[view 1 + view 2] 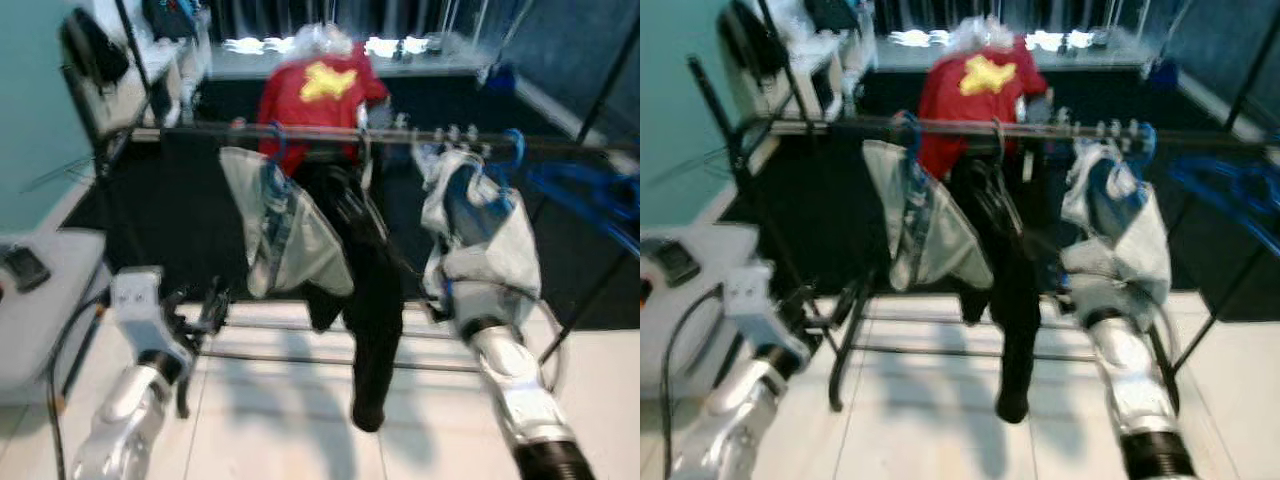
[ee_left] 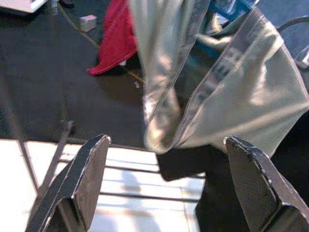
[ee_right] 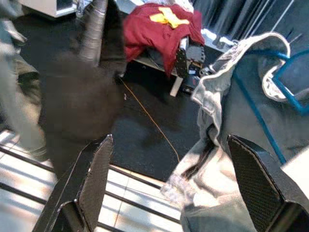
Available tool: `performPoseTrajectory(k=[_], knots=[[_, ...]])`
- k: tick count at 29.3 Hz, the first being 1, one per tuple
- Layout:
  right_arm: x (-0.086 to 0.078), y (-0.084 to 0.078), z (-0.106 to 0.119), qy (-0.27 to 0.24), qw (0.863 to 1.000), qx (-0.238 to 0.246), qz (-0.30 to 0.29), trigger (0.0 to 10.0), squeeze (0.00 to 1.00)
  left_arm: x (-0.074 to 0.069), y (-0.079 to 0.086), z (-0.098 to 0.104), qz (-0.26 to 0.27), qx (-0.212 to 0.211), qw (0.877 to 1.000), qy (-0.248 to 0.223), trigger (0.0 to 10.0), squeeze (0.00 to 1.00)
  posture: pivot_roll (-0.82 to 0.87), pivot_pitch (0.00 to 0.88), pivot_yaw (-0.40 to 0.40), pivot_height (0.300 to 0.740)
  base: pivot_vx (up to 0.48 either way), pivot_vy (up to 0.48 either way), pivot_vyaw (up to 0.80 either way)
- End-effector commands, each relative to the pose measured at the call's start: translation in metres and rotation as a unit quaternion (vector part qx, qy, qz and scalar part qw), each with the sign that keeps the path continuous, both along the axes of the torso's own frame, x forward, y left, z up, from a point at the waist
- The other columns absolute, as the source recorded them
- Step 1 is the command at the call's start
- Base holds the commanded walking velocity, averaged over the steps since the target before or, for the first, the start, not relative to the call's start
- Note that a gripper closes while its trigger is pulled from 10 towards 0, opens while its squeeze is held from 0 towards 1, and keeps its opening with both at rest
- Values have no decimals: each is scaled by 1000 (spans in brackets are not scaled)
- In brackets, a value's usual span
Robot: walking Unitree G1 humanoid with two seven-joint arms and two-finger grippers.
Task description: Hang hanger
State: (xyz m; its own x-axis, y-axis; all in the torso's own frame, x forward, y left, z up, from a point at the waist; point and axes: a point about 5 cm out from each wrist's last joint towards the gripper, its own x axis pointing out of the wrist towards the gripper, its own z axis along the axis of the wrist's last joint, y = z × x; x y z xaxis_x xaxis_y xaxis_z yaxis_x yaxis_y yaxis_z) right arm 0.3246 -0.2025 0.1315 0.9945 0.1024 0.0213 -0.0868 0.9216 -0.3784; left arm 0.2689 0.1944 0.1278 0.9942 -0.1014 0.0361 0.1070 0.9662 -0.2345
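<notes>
Landmark: the clothes rail (image 1: 330, 135), a dark horizontal bar across your view.

1. Left gripper (image 2: 164, 188): below the rail's left end, low by the rack's floor bars; its fingers (image 2: 87, 179) stand spread apart and hold nothing.
2. Pale garment (image 1: 285, 235): you see it hanging from the rail left of centre, on a blue hanger hook (image 1: 275, 135).
3. Black garment (image 1: 365, 300): hangs from the rail's middle, just beside the pale one, reaching nearly to the tiled floor (image 1: 290, 420).
4. Red shirt (image 1: 320, 95) with yellow print: behind the rail.
5. Blue hanger (image 1: 510, 150): hooked over the rail right of centre, carrying a grey-and-blue garment (image 1: 480, 235).
6. Right gripper (image 3: 169, 188): under that garment, fingers released and wide, gripping nothing; your right arm (image 1: 515, 385) rises toward the rail.
7. More blue hangers (image 1: 590, 195): blurred, below the rail's right end.
</notes>
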Motion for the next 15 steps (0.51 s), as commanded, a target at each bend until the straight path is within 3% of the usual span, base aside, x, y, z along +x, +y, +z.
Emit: performPoseTrajectory(k=[1, 4, 12, 13, 15], knots=[[-3, -7, -6, 9, 1000, -8, -8, 10000, 0, 1, -2, -1, -3, -11, 1000, 3, 10000, 0, -121, 77, -1, 740, 0, 0, 0], [-3, -5, -6, 8, 1000, -12, 4, 10000, 0, 1, -1, -1, 0, -12, 1000, 1, 10000, 0, -121, 76, -1, 740, 0, 0, 0], [-2, -1, -2, 1, 1000, -12, 20, 10000, 0, 2, -2, -1, -4, -10, 1000, -5, 10000, 0, -122, 72, -1, 740, 463, 0, 0], [3, 2, 10, -18, 999, 8, 29, 10000, 0, 2, -2, 0, -7, -20, 1000, -8, 10000, 0, -119, 68, -1, 740, 0, 0, 0], [3, 2, 10, -18, 999, 8, 29, 10000, 0, 2, -2, 0, -7, -20, 1000, -8, 10000, 0, -119, 68, -1, 740, 0, 0, 0]])
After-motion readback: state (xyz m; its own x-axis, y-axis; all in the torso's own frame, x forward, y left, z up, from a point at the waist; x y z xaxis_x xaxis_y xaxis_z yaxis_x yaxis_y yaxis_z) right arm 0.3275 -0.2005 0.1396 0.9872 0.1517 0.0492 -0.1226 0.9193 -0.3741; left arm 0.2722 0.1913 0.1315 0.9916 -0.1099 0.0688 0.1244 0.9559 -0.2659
